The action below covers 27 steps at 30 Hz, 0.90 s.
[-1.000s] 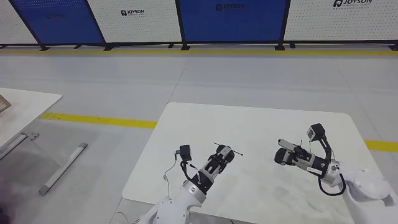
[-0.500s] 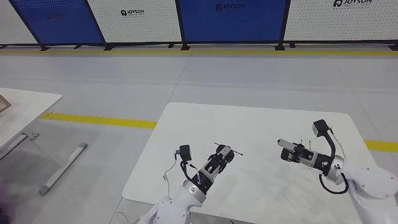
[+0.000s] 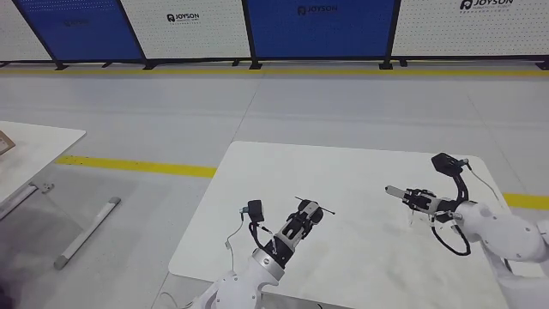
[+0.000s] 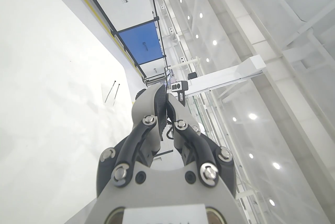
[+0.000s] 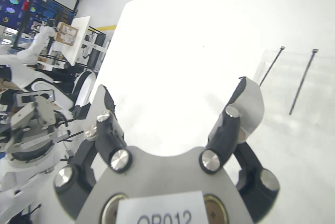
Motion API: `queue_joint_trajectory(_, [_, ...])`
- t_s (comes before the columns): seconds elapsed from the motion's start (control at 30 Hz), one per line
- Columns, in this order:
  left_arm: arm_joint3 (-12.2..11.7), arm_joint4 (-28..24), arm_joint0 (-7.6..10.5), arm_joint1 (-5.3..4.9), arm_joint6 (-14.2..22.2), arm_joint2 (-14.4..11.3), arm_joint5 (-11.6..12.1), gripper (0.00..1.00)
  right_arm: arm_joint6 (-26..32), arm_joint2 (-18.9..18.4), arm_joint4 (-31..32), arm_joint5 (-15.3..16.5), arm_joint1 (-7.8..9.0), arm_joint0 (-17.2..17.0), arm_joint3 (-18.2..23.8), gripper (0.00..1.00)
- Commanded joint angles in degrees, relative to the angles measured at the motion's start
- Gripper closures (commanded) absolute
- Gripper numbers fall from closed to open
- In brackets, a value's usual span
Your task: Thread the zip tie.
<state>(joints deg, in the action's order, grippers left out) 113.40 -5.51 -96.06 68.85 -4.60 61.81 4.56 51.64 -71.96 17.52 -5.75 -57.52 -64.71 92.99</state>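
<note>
My left gripper is shut on a thin black zip tie, held off the table near its front left part; the tie sticks out past the fingertips on both sides. My right gripper hangs open above the table's right side with nothing between its fingers. Two more black zip ties lie side by side on the white table just beyond the right gripper's finger. They also appear as the zip tie pair.
The table's front left edge lies close to the left arm. Blue and white pegboard panels stand across the floor behind. A second white table stands off to the left.
The right arm has moved further out over the table and its wrist has turned. The left arm and its zip tie have not moved.
</note>
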Motion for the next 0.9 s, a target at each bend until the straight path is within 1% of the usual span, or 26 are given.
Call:
queue_joint_trajectory(0.0, [0.0, 0.0, 0.0, 0.0, 0.0, 0.0, 0.0, 1.0, 0.0, 0.0, 0.1, 0.0, 0.0, 0.0, 0.0, 0.0])
queue_joint_trajectory(0.13, [0.0, 0.0, 0.0, 0.0, 0.0, 0.0, 0.0, 1.0, 0.0, 0.0, 0.1, 0.0, 0.0, 0.0, 0.0, 0.0])
queue_joint_trajectory(0.2, [0.0, 0.0, 0.0, 0.0, 0.0, 0.0, 0.0, 1.0, -0.2, -0.3, 0.2, 1.3, 0.08, -0.2, 0.0, 0.0])
queue_joint_trajectory(0.23, [0.0, 0.0, 0.0, 0.0, 0.0, 0.0, 0.0, 1.0, 0.0, -0.8, 0.9, 1.2, 0.19, 0.1, 0.1, 0.0])
queue_joint_trajectory(0.33, [0.0, 0.0, 0.0, 0.0, 0.0, 0.0, 0.0, 1.0, 2.7, -1.8, 2.5, 0.5, 0.54, 1.3, -0.3, 0.0])
queue_joint_trajectory(0.4, [0.0, 0.0, 0.0, 0.0, 0.0, 0.0, 0.0, 1.0, 3.9, -2.1, 3.9, -1.3, 0.67, 2.3, -1.2, 0.0])
queue_joint_trajectory(0.43, [0.0, 0.0, 0.0, 0.0, 0.0, 0.0, 0.0, 1.0, 5.0, -1.9, 5.2, -2.5, 0.74, 3.3, -2.2, 0.0])
queue_joint_trajectory(0.5, [0.0, 0.0, 0.0, 0.0, 0.0, 0.0, 0.0, 1.0, 6.7, -1.3, 6.1, -3.6, 0.69, 5.0, -4.5, 0.0])
queue_joint_trajectory(0.57, [0.0, 0.0, 0.0, 0.0, 0.0, 0.0, 0.0, 1.0, 7.1, 0.1, 7.6, -4.9, 0.48, 7.1, -7.1, 0.0])
queue_joint_trajectory(0.6, [0.0, 0.0, 0.0, 0.0, 0.0, 0.0, 0.0, 1.0, 7.6, 1.1, 7.8, -4.9, 0.29, 8.0, -8.4, 0.0])
queue_joint_trajectory(0.67, [0.0, 0.0, 0.0, 0.0, 0.0, 0.0, 0.0, 1.0, 7.1, 3.3, 8.2, -5.1, -0.29, 10.4, -12.3, 0.0])
queue_joint_trajectory(0.7, [0.0, 0.0, 0.0, 0.0, 0.0, 0.0, 0.0, 1.0, 7.2, 4.6, 7.7, -4.3, -0.64, 11.6, -14.0, 0.0])
queue_joint_trajectory(0.73, [0.0, 0.0, 0.0, 0.0, 0.0, 0.0, 0.0, 1.0, 7.7, 6.3, 7.5, -2.8, -1.09, 13.2, -16.6, 0.0])
queue_joint_trajectory(0.8, [0.0, 0.0, 0.0, 0.0, 0.0, 0.0, 0.0, 1.0, 7.6, 8.8, 8.7, -1.5, -1.71, 15.6, -19.9, 0.0])
queue_joint_trajectory(0.87, [0.0, 0.0, 0.0, 0.0, 0.0, 0.0, 0.0, 1.0, 7.6, 8.8, 8.7, -1.5, -1.71, 15.6, -19.9, 0.0])
